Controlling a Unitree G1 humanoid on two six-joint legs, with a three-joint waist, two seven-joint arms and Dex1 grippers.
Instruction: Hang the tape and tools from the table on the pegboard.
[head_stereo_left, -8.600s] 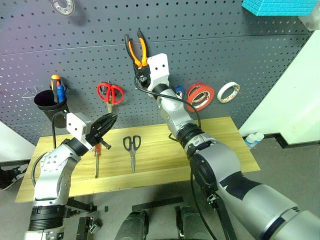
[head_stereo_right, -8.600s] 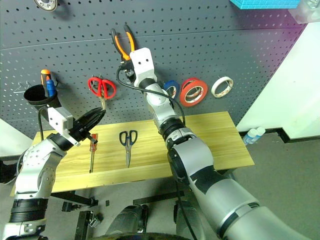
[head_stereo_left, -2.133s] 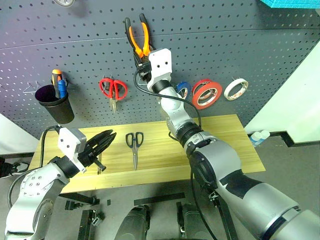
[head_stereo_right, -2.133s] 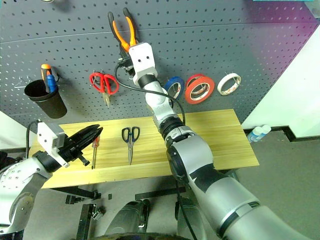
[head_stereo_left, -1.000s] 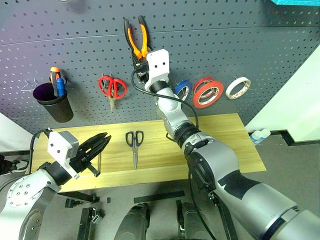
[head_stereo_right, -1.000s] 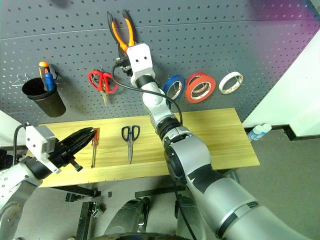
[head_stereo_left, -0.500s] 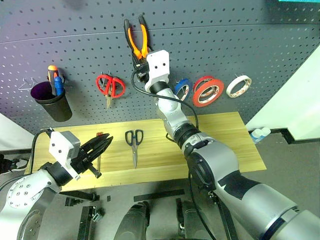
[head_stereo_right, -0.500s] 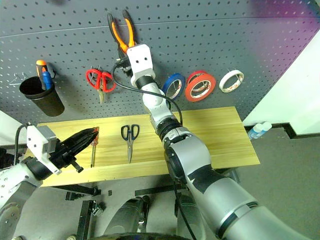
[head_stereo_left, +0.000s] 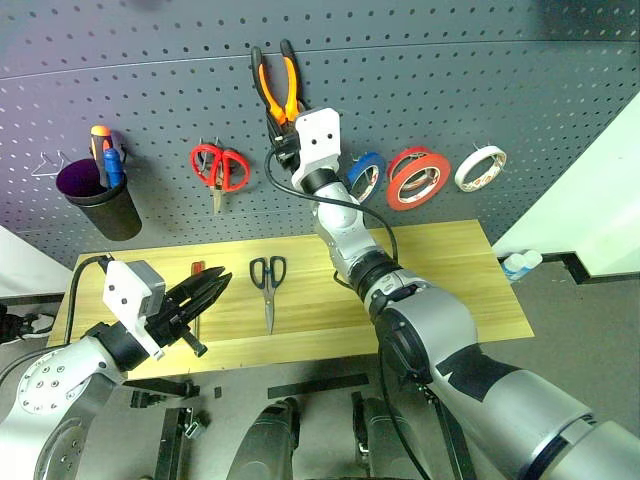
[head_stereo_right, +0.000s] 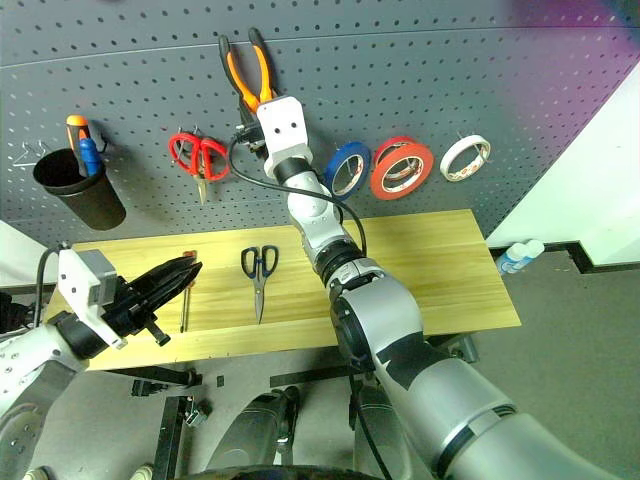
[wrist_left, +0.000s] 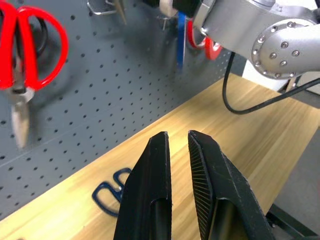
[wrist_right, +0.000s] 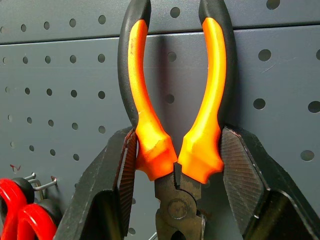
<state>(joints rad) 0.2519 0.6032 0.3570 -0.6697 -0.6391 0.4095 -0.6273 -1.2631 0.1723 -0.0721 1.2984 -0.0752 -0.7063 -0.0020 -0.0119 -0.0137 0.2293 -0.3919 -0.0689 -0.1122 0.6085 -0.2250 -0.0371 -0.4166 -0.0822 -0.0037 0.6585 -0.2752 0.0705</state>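
My right gripper (head_stereo_left: 284, 128) is raised against the pegboard (head_stereo_left: 500, 80), shut on the pliers (head_stereo_left: 275, 85). The right wrist view shows its pads (wrist_right: 127, 170) pressing both orange handles of the pliers (wrist_right: 150, 150), which point up along the board. The red-orange tape (head_stereo_left: 415, 178) hangs on the board to the right. Black scissors (head_stereo_left: 267, 278) lie on the table (head_stereo_left: 440, 270). The red-handled screwdriver (head_stereo_right: 184, 312) lies left of them. My left gripper (head_stereo_left: 213, 285) hovers shut and empty over the table's front left, beside the screwdriver.
On the board hang red-handled scissors (head_stereo_left: 220, 168), a blue tape ring (head_stereo_left: 365, 175), a white tape ring (head_stereo_left: 480, 168) and a black cup (head_stereo_left: 92, 198) holding screwdrivers. A white wall and bottles (head_stereo_left: 512, 264) stand at the right.
The whole picture has shifted a little with the camera. My left arm has moved sideways, my right arm has kept nearly still and the pliers stay in the right gripper.
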